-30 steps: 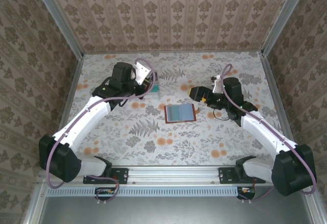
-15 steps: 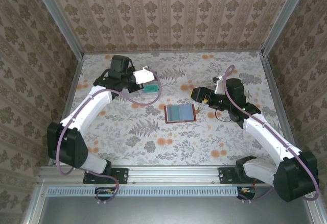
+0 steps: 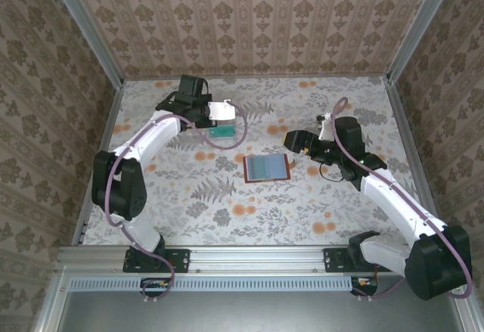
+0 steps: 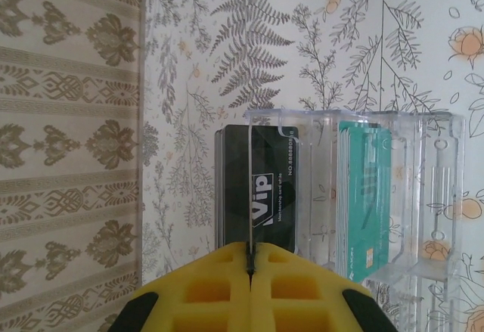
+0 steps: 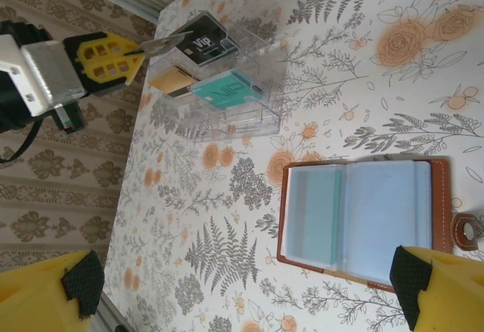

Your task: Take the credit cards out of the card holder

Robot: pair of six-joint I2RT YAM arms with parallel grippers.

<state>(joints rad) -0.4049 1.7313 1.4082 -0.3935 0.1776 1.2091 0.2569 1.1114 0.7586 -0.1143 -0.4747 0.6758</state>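
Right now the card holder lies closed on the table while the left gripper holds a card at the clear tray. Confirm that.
Wrong on one point: the card holder lies open, not closed, its blue-grey sleeves facing up, as the right wrist view shows. The left gripper does hold a card at the clear tray.

The card holder [image 3: 266, 167] is lying open near the middle of the table [image 3: 227, 218], with its clasp tab [image 5: 469, 230] pointing right and a card [image 5: 311, 212] sitting in its left half. The compartment tray [image 3: 224, 129] is sitting behind it and to the left, apart from it. The Vip card [image 4: 274, 188] and another card [image 4: 364, 196] are standing in neighbouring compartments. A third card [image 4: 249, 181] is standing edge-on over the Vip card, pinched in the left gripper [image 4: 249, 255].
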